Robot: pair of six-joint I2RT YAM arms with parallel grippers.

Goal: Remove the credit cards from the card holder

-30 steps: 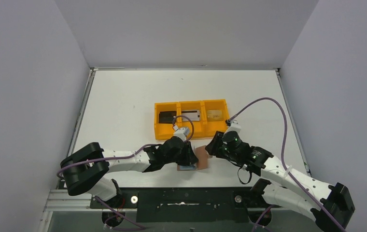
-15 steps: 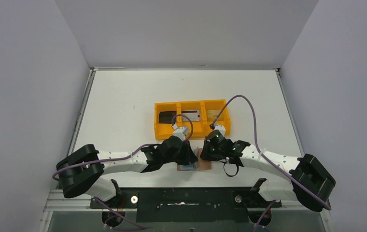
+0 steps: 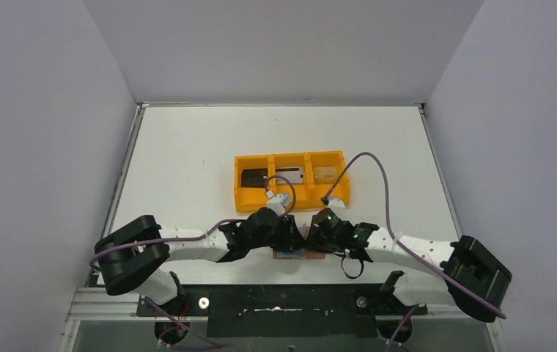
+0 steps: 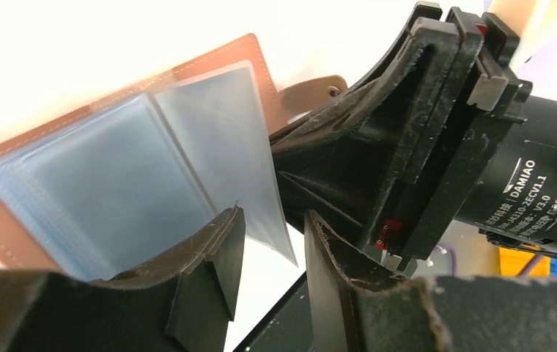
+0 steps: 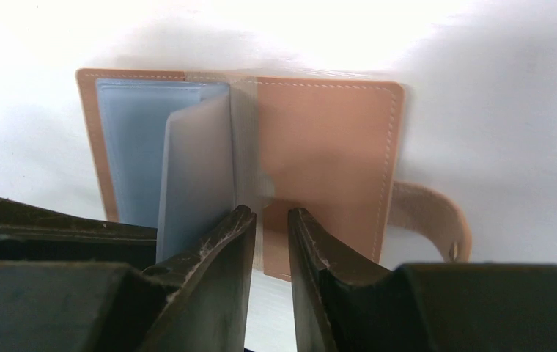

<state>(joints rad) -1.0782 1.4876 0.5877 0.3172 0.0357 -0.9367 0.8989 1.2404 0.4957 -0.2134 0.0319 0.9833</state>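
The brown leather card holder (image 3: 291,254) lies open near the table's front edge, between both grippers. In the left wrist view it (image 4: 100,183) shows grey-blue plastic sleeves, and one loose sleeve (image 4: 261,183) stands up into the gap of my open left gripper (image 4: 272,242). My right gripper (image 5: 270,220) is narrowly open over the holder's (image 5: 327,147) brown right half, beside the spine. No card shows inside the holder. The black card (image 3: 252,178), silvery card (image 3: 290,174) and gold-tan card (image 3: 325,174) each lie in a tray compartment.
The orange three-compartment tray (image 3: 290,198) stands just behind both grippers. The holder's snap tab (image 5: 429,216) sticks out on its right. The table's front edge and black base rail (image 3: 283,301) are right below the holder. The two grippers are nearly touching.
My right arm swung left and down onto the card holder, meeting the left gripper there. The holder's brown right half is now covered by it. The left arm barely moved.
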